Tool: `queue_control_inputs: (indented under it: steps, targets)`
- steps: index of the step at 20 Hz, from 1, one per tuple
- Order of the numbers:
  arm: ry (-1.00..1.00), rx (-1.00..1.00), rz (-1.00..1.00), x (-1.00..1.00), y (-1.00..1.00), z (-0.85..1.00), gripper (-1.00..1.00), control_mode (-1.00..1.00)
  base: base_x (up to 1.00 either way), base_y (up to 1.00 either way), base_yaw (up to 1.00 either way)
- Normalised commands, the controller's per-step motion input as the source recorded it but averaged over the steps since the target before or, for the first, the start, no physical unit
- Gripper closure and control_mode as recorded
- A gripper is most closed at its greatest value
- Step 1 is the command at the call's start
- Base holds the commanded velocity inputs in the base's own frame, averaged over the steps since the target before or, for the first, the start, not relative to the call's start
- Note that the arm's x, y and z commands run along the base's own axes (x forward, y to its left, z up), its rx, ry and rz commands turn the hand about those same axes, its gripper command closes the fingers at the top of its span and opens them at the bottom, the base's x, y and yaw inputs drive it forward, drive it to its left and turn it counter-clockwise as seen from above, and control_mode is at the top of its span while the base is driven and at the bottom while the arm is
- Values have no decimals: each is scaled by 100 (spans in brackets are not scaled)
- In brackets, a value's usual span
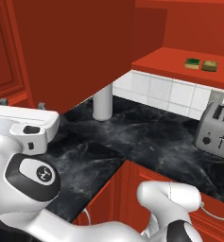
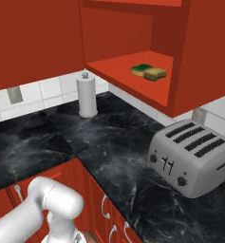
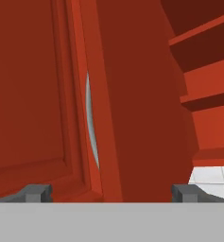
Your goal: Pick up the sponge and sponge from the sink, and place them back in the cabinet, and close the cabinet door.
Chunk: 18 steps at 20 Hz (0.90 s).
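Hand view is taken up by the cabinet door (image 3: 33,94), a red panelled face seen close, with its edge and a thin silver strip running down the middle of the frame. The tool (image 3: 111,191) is spread wide, its two dark fingertips (image 3: 35,193) standing at the lower left and lower right of that frame with nothing between them; no object is held. Whether the fingertips touch the door cannot be told.

In the right base view both sponges are seen lying on the shelf of the open cabinet (image 2: 128,64), in the upper middle of the frame: the green sponge (image 2: 141,70) and the tan sponge (image 2: 155,74) just beside each other. In the left base view they appear at the upper right, on the same red shelf. Below, a toaster (image 2: 192,159) and a paper-towel roll (image 2: 87,95) stand on the black marbled countertop (image 2: 114,142).

The carrying part of the task is judged done, since both sponges are in the cabinet. Only the closing of the door is left, and the tool is placed at the door for that.
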Motion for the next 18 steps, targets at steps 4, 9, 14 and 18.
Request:
queue_control_inputs:
  steps: [4,9,14,18]
  targets:
    - [0,0,0,8,0,0,-100,-100,0,0,0]
    - [0,0,-1,9,0,-1,-100,-100,0,0,0]
    - [0,0,-1,8,0,-2,-100,-100,0,0,0]
    - [0,0,-1,8,0,-3,-100,-100,0,0,0]
